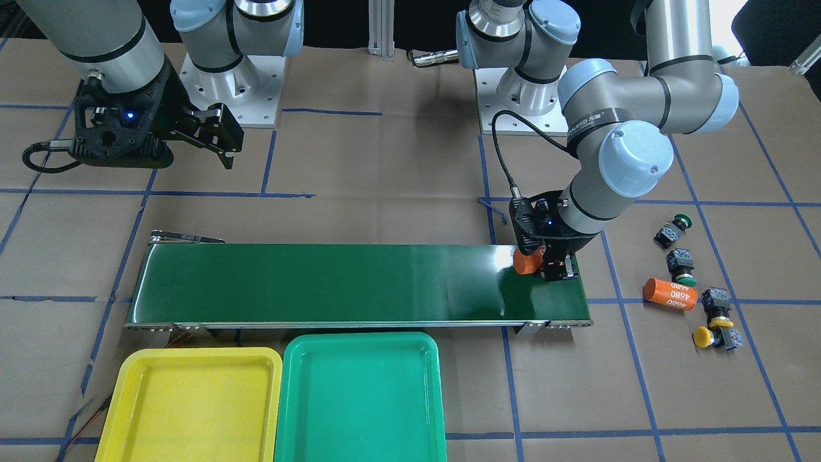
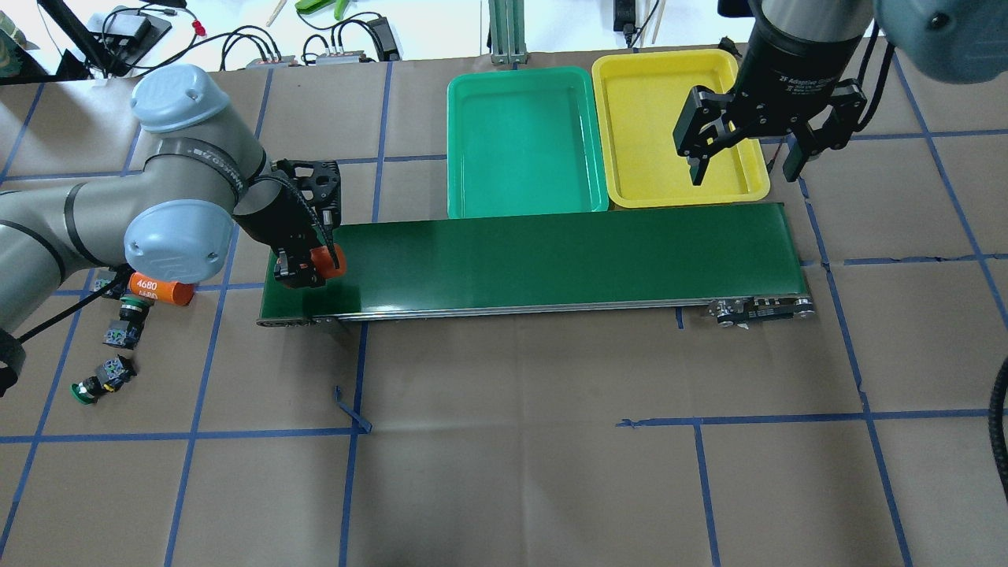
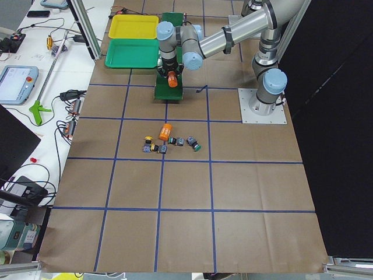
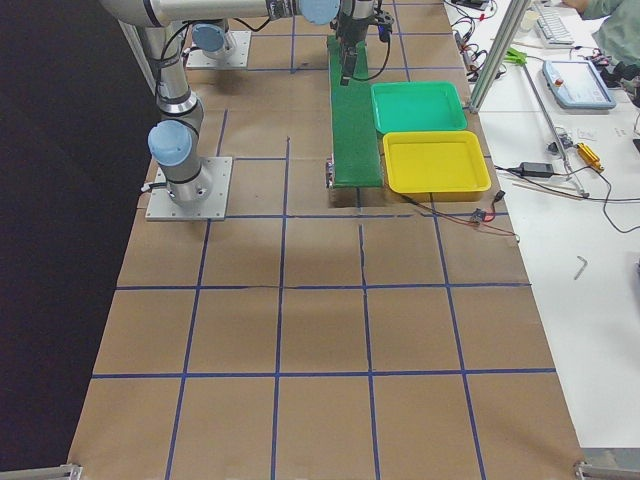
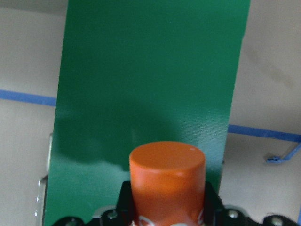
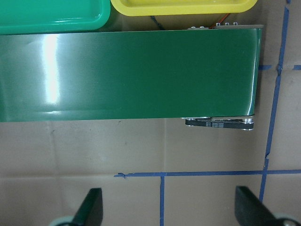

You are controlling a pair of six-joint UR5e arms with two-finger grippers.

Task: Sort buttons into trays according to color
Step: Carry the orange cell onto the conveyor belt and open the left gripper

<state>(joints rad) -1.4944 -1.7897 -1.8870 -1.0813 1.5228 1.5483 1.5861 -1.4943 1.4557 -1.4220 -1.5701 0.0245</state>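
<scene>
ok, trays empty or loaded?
Both empty: the yellow tray and green tray show bare floors in the front and overhead views.

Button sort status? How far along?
Done: nothing; yellow tray and green tray are both empty. In hand: left gripper grips an orange cylinder over the conveyor belt, not a button. Right gripper open, empty. Remaining: all four buttons lie on the table.

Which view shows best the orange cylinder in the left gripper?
The left wrist view: the cylinder is large and near, in the left gripper over the belt. Front-facing and overhead views show it small, half hidden by the gripper; exterior left shows an orange spot; the others, nothing.
</scene>
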